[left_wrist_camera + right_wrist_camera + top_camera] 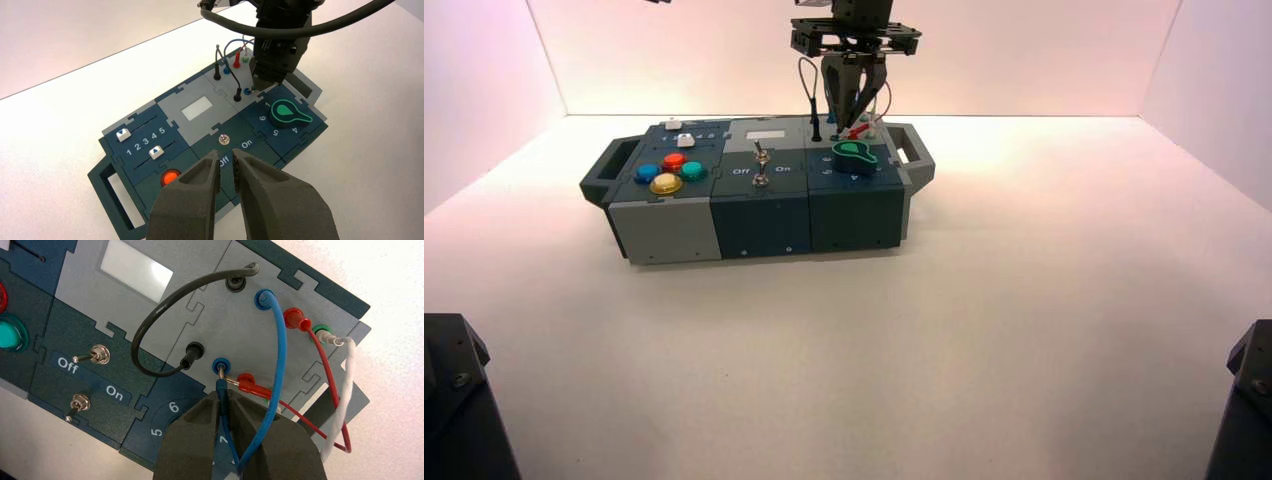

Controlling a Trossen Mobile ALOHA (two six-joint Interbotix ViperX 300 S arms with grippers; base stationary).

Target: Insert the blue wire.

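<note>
The blue wire (280, 350) arches from a far blue socket (263, 299) in a loop back to my right gripper (223, 399). That gripper is shut on the wire's free blue plug (221, 386). The plug's metal pin touches the near blue socket (220, 364) on the grey panel. In the high view the right gripper (852, 125) points down at the back right of the box (754, 215). The left wrist view shows it (260, 82) by the same socket, with the blue wire (232, 44) behind. My left gripper (226, 162) hovers off the box, fingers almost together, empty.
A black wire (150, 325) arches left of the blue sockets. A red plug (246, 384) lies right beside the near blue socket, with its red wire (325, 370) and a white wire (345, 390) beyond. The green knob (854, 153) sits just in front; toggle switches (100, 354) to the left.
</note>
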